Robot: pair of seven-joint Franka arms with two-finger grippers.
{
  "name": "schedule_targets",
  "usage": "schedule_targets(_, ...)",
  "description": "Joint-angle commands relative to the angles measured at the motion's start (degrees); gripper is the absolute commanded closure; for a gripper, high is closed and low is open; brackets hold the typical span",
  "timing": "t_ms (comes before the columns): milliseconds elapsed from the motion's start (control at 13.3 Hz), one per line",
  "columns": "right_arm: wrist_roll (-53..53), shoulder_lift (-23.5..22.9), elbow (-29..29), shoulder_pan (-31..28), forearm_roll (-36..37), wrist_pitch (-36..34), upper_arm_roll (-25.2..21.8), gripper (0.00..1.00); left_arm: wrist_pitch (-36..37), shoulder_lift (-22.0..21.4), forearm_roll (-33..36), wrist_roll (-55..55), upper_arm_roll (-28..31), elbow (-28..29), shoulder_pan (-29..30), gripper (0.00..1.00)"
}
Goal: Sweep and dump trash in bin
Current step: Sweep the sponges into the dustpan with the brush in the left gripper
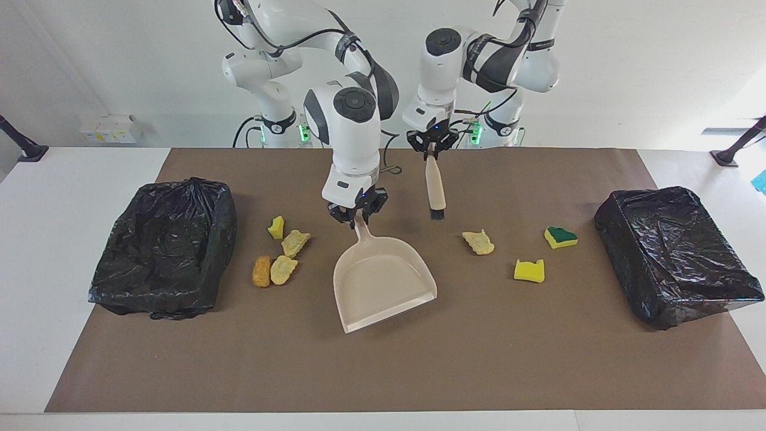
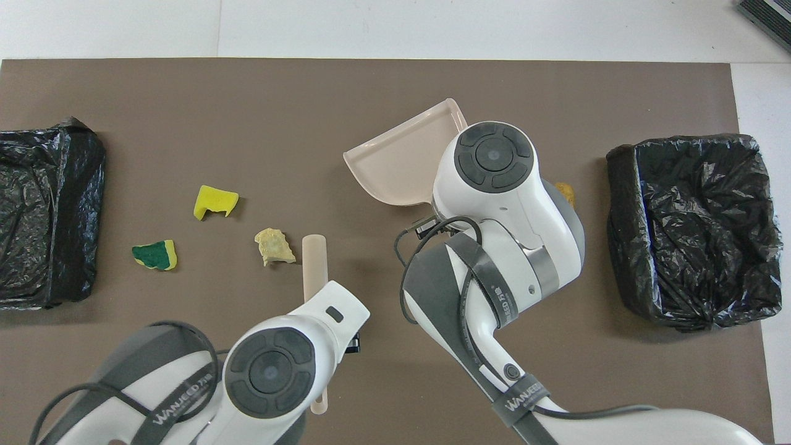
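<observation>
The right tool [image 1: 357,216] clamped the dustpan [image 1: 383,281] handle, four scraps [image 1: 279,251] beside it (mostly hidden under that arm from overhead). The left tool [image 1: 432,150] gripped the brush [image 1: 435,188], three scraps [image 1: 519,251] nearby.

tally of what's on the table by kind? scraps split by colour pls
Yellow sponge pieces: 3 (the last has a green top)
Tan chunks: 3
Orange-brown chunk: 1
Black-lined bins: 2
Dustpan: 1
Hand brush: 1
Total: 11
</observation>
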State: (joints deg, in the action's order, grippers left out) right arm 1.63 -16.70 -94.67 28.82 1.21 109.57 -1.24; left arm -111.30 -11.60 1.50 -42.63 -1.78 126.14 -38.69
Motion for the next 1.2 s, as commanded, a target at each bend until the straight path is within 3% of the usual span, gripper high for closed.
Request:
schedule_targets(0,-11.9,2.2,-3.7,-2.3,-0.2,2.6,0.5,1.00,2.1,0.5,3.2,0.2,-0.8,-2.6,7.2,1.00)
schedule_targets(300,-37.1,3.1,-5.5,-2.4,-1.3,1.9,0.7,1.00,0.9,2.4,6.8,7.9,-0.6,-3.4,18.6,1.00)
schedule_targets(450,-43.2,5.4,-10.2,-2.1,-4.6,3.0,0.7,1.00,-0.9,3.2,8.5,14.1,-0.6,-3.4,26.3,1.00)
schedule_targets(675,-44.3,10.4,-18.6,1.8,-5.3,7.7,0.7,1.00,-4.7,3.7,9.1,25.2,-0.6,-2.7,37.8,1.00)
schedule_targets(825,-44.8,10.0,-19.8,1.9,-5.4,9.8,0.8,1.00,-5.4,3.5,9.1,36.2,-0.6,-1.7,44.5,1.00)
schedule_targets(1124,-42.7,6.3,-19.4,4.5,-6.7,14.3,0.8,1.00,-7.3,7.0,8.5,38.9,-0.8,1.6,46.5,1.00)
